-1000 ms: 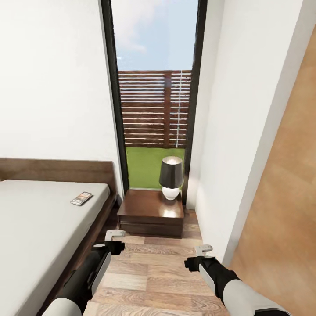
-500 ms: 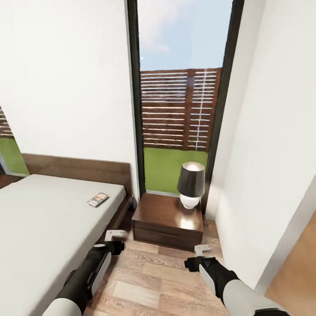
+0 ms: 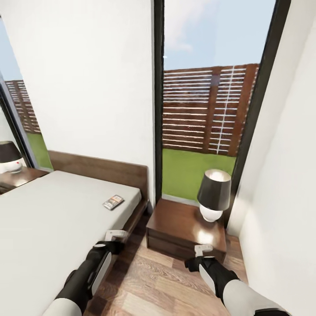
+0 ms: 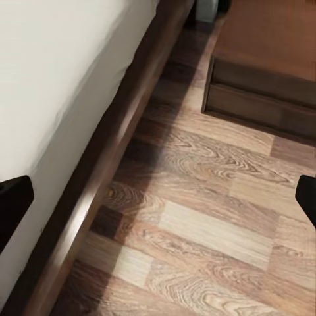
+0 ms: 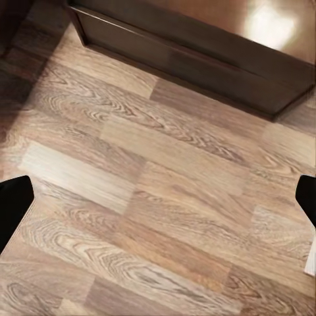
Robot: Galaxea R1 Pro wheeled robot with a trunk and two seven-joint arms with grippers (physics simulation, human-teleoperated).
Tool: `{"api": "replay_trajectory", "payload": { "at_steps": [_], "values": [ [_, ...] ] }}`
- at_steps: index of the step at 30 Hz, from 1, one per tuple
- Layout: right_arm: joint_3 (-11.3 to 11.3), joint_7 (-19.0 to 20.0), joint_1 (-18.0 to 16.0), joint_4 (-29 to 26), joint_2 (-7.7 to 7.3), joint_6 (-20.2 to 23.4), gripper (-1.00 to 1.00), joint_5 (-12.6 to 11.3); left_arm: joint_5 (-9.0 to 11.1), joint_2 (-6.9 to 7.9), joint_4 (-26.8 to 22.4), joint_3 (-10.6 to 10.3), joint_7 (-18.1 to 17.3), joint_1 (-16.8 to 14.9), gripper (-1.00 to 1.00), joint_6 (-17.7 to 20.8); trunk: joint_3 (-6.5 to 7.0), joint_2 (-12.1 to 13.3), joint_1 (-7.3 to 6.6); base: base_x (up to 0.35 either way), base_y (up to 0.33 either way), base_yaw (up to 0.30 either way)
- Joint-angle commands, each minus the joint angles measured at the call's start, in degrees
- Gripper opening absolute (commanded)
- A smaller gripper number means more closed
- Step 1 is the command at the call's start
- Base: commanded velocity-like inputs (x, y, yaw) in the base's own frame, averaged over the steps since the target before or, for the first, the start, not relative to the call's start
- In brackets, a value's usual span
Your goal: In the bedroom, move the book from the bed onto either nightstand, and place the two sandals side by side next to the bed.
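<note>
The book (image 3: 113, 202) lies flat on the bed (image 3: 48, 219), near the mattress's corner by the headboard. A dark nightstand (image 3: 175, 221) stands right of the bed under the window. My left gripper (image 3: 115, 235) hovers low beside the bed frame (image 4: 108, 164), open with nothing between its fingers (image 4: 13, 207). My right gripper (image 3: 202, 249) hangs over the wood floor in front of the nightstand's drawer (image 5: 197, 59), also open and empty. The book sits beyond and slightly above the left gripper. The sandals are out of view.
A lamp (image 3: 213, 194) with a dark shade takes the right half of the nightstand top. A second nightstand (image 3: 19, 177) with a lamp (image 3: 8, 156) stands at the bed's far side. A white wall (image 3: 285, 197) runs close on the right; a narrow strip of floor (image 3: 162, 281) lies between it and the bed.
The whole view has swung and advanced, so the camera moved: bed, book and nightstand sit further right and closer, and the far nightstand has come into view. Both arms keep their pose.
</note>
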Motion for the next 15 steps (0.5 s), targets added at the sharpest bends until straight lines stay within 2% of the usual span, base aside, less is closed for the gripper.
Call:
{"api": "replay_trajectory", "payload": {
  "at_steps": [1, 6, 15],
  "values": [
    [0.2, -0.2, 0.0, -0.1, -0.01, 0.4, 1.00, 0.1, 0.2, 0.01, -0.1, -0.2, 0.4, -0.1, 1.00, 0.3, -0.12, -0.1, 0.06, 0.337, -0.065, 0.274],
    [0.2, -0.2, 0.0, -0.1, -0.01, 0.4, 1.00, 0.1, 0.1, -0.08, -0.1, -0.2, 0.4, -0.1, 1.00, 0.3, -0.12, -0.1, 0.06, 0.332, -0.111, 0.274],
    [0.2, -0.2, 0.0, -0.1, -0.01, 0.4, 1.00, 0.1, 0.0, -0.09, -0.1, -0.2, 0.5, -0.1, 1.00, 0.3, -0.12, -0.1, 0.06, 0.302, -0.195, 0.273]
  ]
}}
